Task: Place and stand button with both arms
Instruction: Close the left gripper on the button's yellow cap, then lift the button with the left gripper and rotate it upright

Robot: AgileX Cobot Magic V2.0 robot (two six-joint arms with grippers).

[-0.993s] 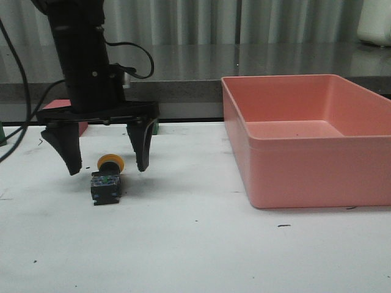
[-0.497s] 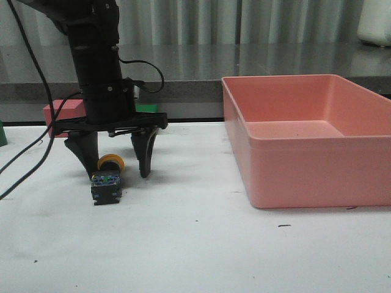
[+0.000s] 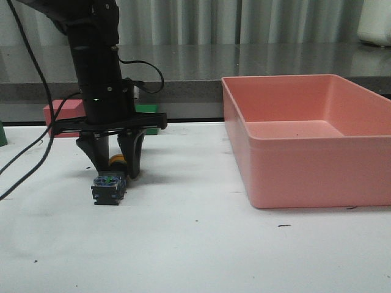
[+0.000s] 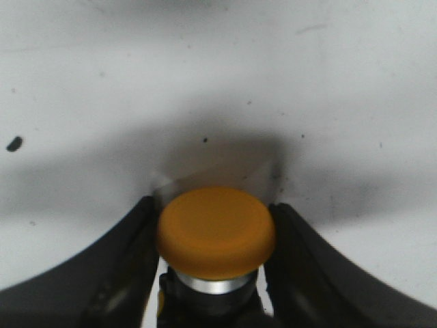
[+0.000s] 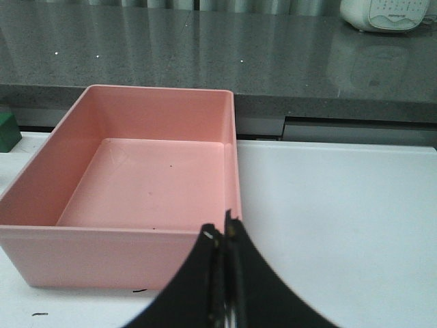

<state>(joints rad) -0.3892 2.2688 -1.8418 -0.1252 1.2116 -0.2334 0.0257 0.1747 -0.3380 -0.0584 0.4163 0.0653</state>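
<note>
- At the far left edge of the white table [image 3: 201, 244], a dark green object [image 3: 2, 134] shows only partly, with black cables [image 3: 24, 91] hanging near it.
- Behind the left arm, a pink block [image 3: 61, 113] and a green cube [image 3: 145, 110] sit by the table's back edge.
- Left of centre, the left gripper [image 3: 114, 171] points straight down, its jaws drawn in on the button's neck just under the cap.
- From the left wrist view, both fingers [image 4: 116, 273] press against the sides of the yellow mushroom cap, with a silvery ring visible beneath it.
- Lying on its side on the table, the button [image 3: 110, 183] has its boxy base toward the camera and its yellow cap toward the back.
- To the right stands an empty pink bin [image 3: 311, 177], well apart from the button.
- Seen only in its own wrist view, the right gripper [image 5: 224, 236] hangs above the table near the bin's front wall, jaws pressed together with nothing between them.
</note>
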